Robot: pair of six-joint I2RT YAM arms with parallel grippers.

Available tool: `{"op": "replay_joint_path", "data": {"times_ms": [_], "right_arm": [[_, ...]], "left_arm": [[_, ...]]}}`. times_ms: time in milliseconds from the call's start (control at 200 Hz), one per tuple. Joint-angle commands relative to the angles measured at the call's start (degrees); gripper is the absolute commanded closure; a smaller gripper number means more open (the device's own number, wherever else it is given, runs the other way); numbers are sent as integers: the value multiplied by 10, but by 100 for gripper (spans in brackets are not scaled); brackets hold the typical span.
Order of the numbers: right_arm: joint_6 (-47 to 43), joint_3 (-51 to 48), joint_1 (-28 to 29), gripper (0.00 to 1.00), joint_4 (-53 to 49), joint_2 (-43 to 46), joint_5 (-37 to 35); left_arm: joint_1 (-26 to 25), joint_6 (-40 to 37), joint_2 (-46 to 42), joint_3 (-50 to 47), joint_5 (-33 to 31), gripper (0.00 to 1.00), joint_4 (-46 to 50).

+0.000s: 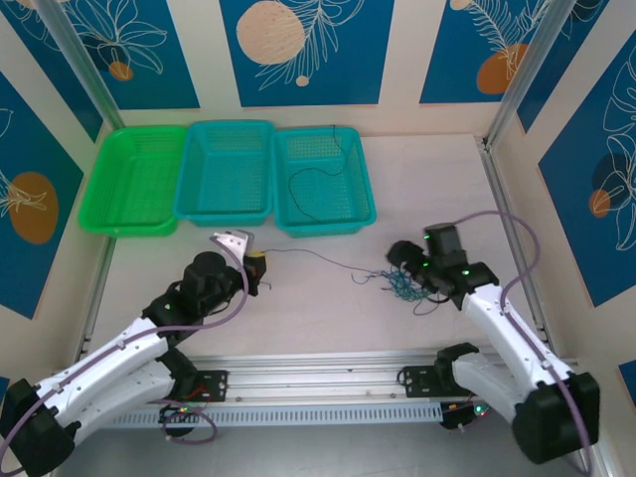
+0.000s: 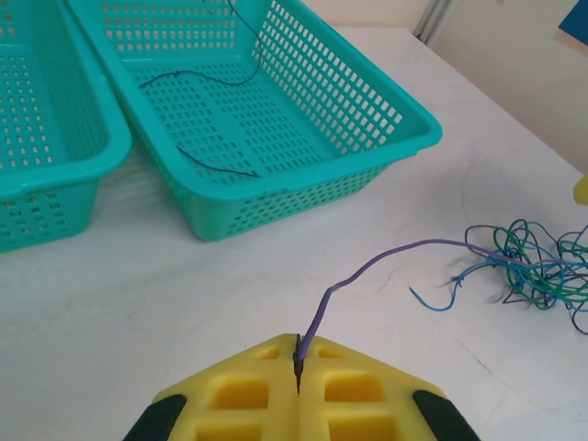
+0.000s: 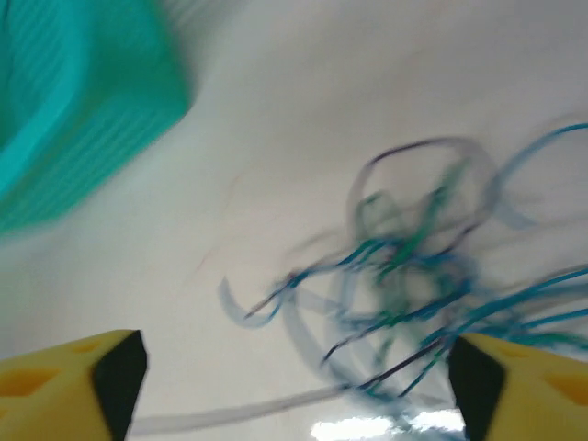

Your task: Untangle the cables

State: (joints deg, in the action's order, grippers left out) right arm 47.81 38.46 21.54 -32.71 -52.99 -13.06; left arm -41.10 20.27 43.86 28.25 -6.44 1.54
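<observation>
Purple wire sits pinched in my left gripper, jaws closed on it, and runs out to the tangle of cables on the table. My right gripper hangs open over that knot, holding nothing. If I pull now, I reckon the unanchored bundle could drag along or cinch tighter.

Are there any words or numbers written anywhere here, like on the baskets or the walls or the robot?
There are no words, numbers or signs to read here.
Wall panels: leaf drawings and orange circles, no letters.
Green basket and teal baskets: plain plastic, no label.
Left end effector: plain yellow, no marking.
Right wrist picture: blurred, nothing legible in it.
</observation>
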Motion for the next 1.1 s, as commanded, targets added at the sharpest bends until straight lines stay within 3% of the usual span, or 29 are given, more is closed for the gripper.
{"op": "replay_joint_path", "data": {"times_ms": [0, 130, 200, 250, 310, 400, 515, 715, 760, 830, 885, 945, 1000, 1095], "right_arm": [[-2, 24, 87, 9, -88, -14, -147], [61, 26, 117, 10, -117, -84, -177], [101, 21, 116, 17, -122, -111, -177], [110, 4, 119, 22, -100, -113, -176], [102, -26, 110, 20, -55, -107, -161], [100, -55, 47, 19, -26, -111, -119], [100, -79, -63, 32, -5, -103, -67], [90, -79, -178, 41, 6, -81, -51], [72, -78, -202, 48, 19, -81, -32], [23, -76, -206, 68, 53, -82, 17], [-18, -69, -196, 84, 80, -89, 60], [-44, -50, -172, 94, 76, -101, 72], [-69, -33, -144, 99, 69, -109, 66], [-85, -8, -109, 100, 50, -113, 47]], "left_arm": [[5, -3, -5, 13, 8, 100, -3], [5, 0, -10, 25, -26, 100, 29], [5, 14, -11, 41, -68, 100, 70], [5, 24, -11, 54, -98, 100, 107], [7, 25, -11, 67, -116, 100, 137], [8, 17, -24, 73, -127, 100, 156], [21, 42, -43, 82, -179, 100, 206], [76, 85, -58, 93, -230, 100, 304], [90, 88, -55, 90, -227, 100, 317], [102, 82, -50, 70, -190, 100, 305], [104, 64, -42, 45, -137, 100, 265], [104, 44, -35, 12, -67, 100, 206], [104, 43, -35, -15, -24, 89, 161], [103, 42, -43, -37, -21, 51, 132]]}}
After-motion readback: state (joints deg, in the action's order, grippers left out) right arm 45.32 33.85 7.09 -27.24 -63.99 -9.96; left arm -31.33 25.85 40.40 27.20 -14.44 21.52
